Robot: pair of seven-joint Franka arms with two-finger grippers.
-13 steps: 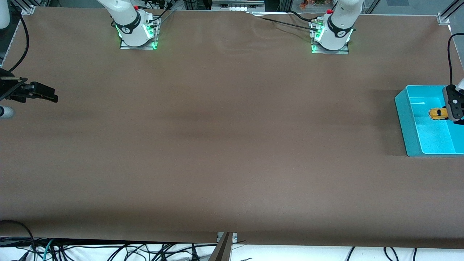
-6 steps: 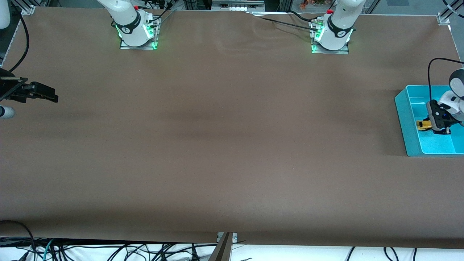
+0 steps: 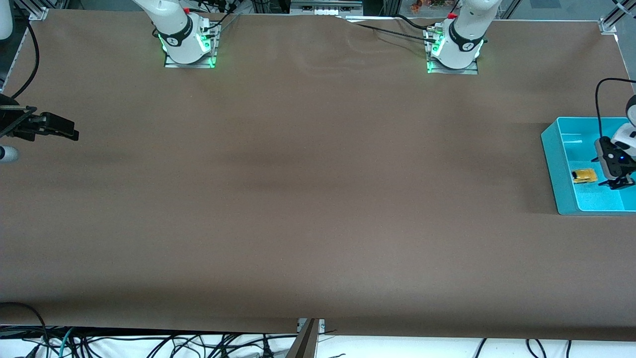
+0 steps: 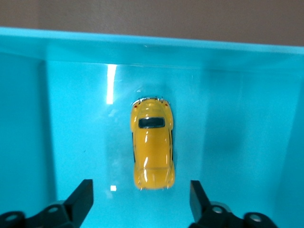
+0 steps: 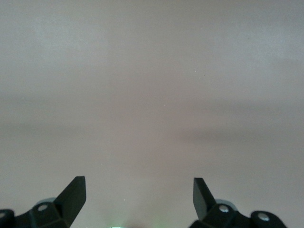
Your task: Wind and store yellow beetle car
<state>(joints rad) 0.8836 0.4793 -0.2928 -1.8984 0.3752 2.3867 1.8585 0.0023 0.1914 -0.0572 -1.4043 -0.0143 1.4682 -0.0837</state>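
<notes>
The yellow beetle car (image 3: 584,176) is seen resting on the floor of a turquoise bin (image 3: 552,159), at the left arm's end of the table (image 3: 298,199). In the left wrist view the car (image 4: 153,143) is shown sitting upright on its wheels, roof and dark window facing up, clear of the bin's walls (image 4: 142,47) on every side.

The left hand (image 3: 617,184) is held over the bin, just beside the car and not touching it. Its fingers (image 4: 80,199) are spread wide, with a gap broader than the car, and nothing is gripped between them. The car is framed between the two fingertips in the wrist view, lying free below them.

The right hand (image 3: 62,130) is parked at the right arm's end of the table, waiting. In the right wrist view its fingers (image 5: 73,194) are likewise seen well apart, and nothing is held; only bare brown table surface (image 5: 152,95) is shown beneath the hand (image 5: 139,192).

Cables (image 3: 149,343) are visible along the table edge nearest the front camera.
</notes>
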